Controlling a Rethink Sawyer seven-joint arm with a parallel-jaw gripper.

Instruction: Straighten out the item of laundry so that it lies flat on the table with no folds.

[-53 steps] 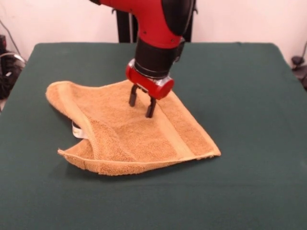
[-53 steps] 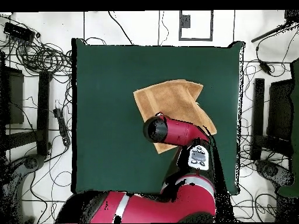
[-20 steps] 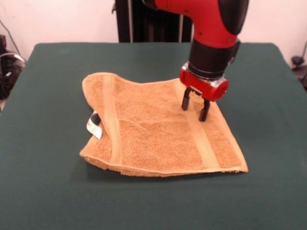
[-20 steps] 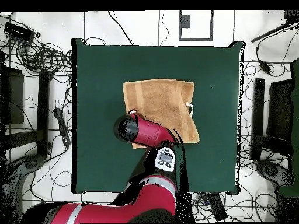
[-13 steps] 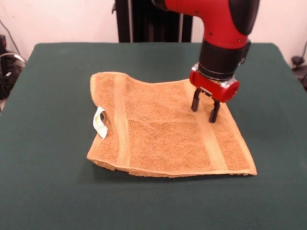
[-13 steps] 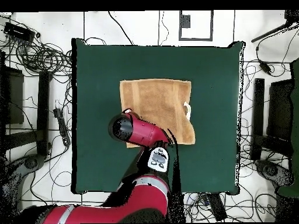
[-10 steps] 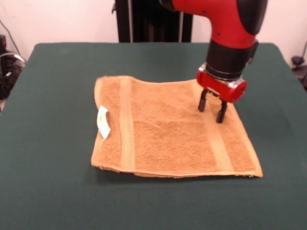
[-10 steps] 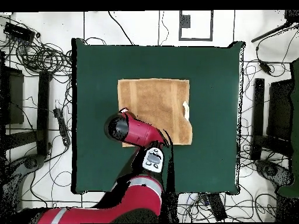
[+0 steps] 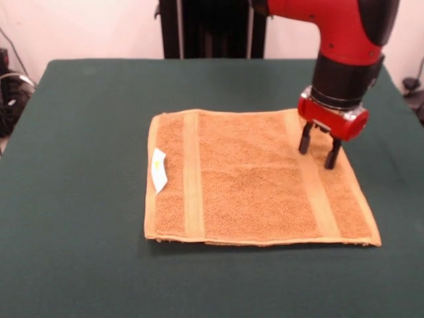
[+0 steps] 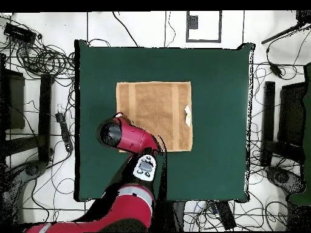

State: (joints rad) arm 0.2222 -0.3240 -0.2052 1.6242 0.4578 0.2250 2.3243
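Note:
The orange-tan towel point(image 9: 255, 179) lies spread out on the dark green table point(image 9: 79, 132), its edges nearly square to the table. Two flat woven bands run across it near its left and right ends. Its white tag point(image 9: 159, 169) lies on the left band side. My gripper point(image 9: 318, 147) stands upright on the towel's far right corner. Its two fingers are apart, with their tips down on the cloth. In the overhead view the towel point(image 10: 155, 115) and tag point(image 10: 187, 115) show, and the arm's wrist point(image 10: 115, 132) covers the gripper and that corner.
The table point(image 10: 218, 67) reaches well beyond the towel on all sides. Cables and equipment lie on the floor around it. A dark stand rises behind the table's far edge point(image 9: 205, 30).
My gripper has moved right in the front view with its tips on the towel corner. The towel slid and turned with it, and its folded, bunched left part has opened out flat.

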